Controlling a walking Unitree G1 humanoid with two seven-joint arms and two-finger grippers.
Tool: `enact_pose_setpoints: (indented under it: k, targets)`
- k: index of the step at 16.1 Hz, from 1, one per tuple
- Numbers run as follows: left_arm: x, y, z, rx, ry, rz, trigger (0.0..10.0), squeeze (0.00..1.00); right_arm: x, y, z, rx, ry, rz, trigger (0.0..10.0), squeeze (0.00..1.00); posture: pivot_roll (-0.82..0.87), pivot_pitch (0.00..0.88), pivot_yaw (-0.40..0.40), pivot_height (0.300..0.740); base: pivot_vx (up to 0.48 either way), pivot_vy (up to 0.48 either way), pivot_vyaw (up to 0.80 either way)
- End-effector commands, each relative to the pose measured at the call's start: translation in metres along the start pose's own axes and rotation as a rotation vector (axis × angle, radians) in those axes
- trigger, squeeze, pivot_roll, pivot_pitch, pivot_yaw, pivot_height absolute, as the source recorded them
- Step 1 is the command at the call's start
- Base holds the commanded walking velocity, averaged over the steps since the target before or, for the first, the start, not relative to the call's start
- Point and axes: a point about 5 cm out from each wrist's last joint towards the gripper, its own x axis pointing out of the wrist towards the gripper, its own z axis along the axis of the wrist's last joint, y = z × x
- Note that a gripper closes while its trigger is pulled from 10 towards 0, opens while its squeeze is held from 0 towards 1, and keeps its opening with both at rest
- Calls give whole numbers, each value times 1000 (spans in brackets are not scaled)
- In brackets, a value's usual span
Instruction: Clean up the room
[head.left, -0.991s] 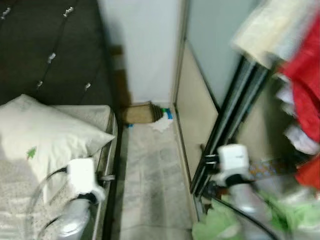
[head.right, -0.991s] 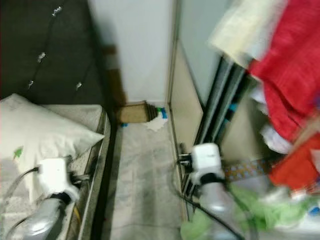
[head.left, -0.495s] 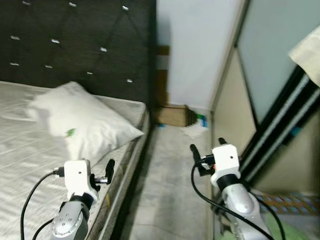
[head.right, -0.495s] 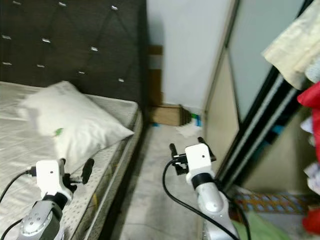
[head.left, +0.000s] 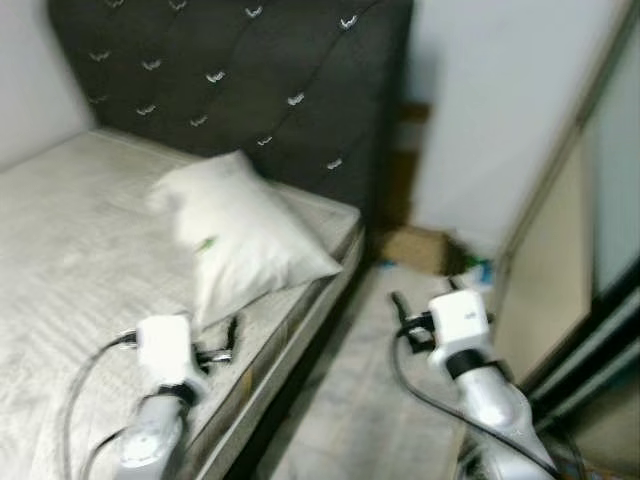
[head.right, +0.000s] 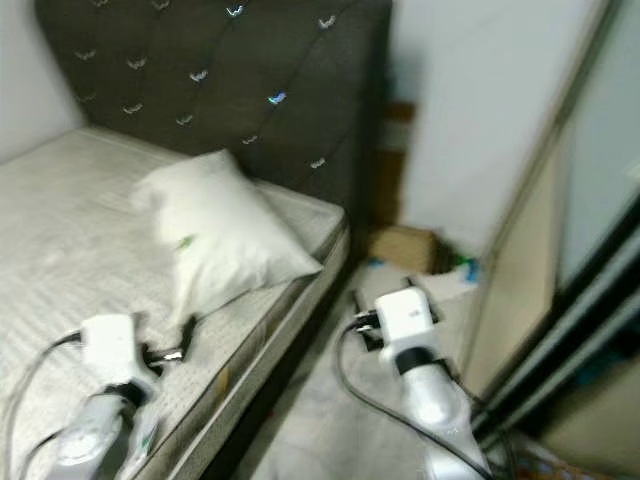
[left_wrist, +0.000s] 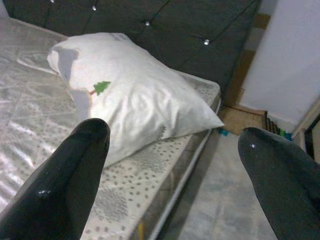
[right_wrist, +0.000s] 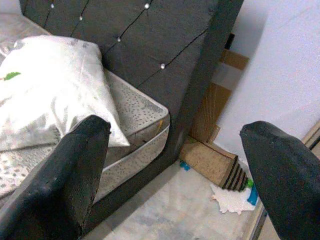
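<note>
while both arms were held out low in front, the thing nearest to hand was the white pillow (head.left: 245, 235) on the mattress (head.left: 70, 230), lying ahead of the left gripper (left_wrist: 172, 165) and a bit inward; its long axis ran slantwise from the headboard (head.left: 250, 80) side down toward the bed's near edge, one corner pointing at the floor gap; left gripper hovered over the mattress edge w/ fingers spread wide, nothing between them; pillow sat framed between those fingers (left_wrist: 65, 175) in the left wrist view, apart from them, no contact; so the left arm looked the nearer one for the pillow, judging by that.

right gripper (right_wrist: 175, 165) was over the floor strip beside the bed, also wide apart and empty; ahead of it, by the wall past the bed corner, lay a brown cardboard piece (right_wrist: 207, 162), w/ a white crumpled scrap (right_wrist: 231, 197) and a blue-green bit (right_wrist: 251, 192) just beside it; right arm seemed nearer to that litter, tho still well apart.

head views were blurred; what the blue-green bit was couldn't be told; cardboard's far end was cut by the bed frame; wardrobe door (head.left: 560, 250) on the right ran off frame.
</note>
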Motion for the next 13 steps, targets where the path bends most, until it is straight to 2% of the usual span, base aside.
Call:
enact_pose_setpoints:
  k: [1, 13]
  targets:
    - [2, 8, 3, 28, -8, 21, 10000, 0, 5, 5, 5, 16, -23, 14, 10000, 0, -127, 0, -41, 740, 0, 0, 800]
    - [5, 8, 3, 31, -17, 24, 10000, 0, 6, 5, 7, 13, -33, 22, 10000, 0, -136, 0, -42, 740, 0, 0, 800]
